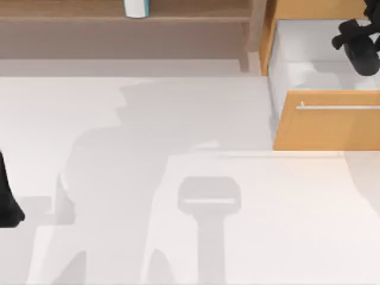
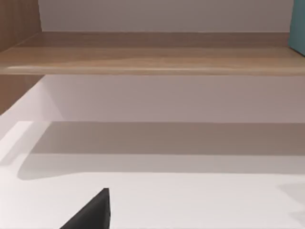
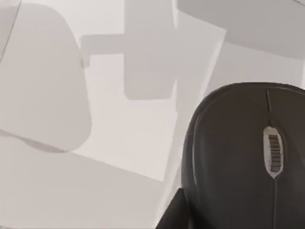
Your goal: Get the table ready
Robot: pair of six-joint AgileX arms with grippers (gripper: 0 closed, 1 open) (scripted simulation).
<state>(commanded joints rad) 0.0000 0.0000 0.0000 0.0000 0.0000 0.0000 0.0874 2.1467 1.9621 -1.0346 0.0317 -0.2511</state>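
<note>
The white table (image 1: pixel 178 119) stretches across the top view, bare under soft shadows. At the back right my right gripper (image 1: pixel 355 44) hangs over the open drawer (image 1: pixel 314 65) of the orange-wood cabinet. In the right wrist view a black mouse (image 3: pixel 248 157) with a scroll wheel sits close in, one dark finger (image 3: pixel 171 214) against its side. The mouse's rounded shadow falls apart from it on the white drawer floor, so it is held raised. My left arm (image 1: pixel 6 202) is parked at the table's left edge; a dark tip of the left gripper (image 2: pixel 95 212) shows over the table.
The cabinet's drawer front (image 1: pixel 326 127) with its silver bar handle (image 1: pixel 338 107) juts onto the table at the right. A long brown shelf (image 1: pixel 89 15) runs along the back, with a teal and white object (image 1: pixel 135 7) on it.
</note>
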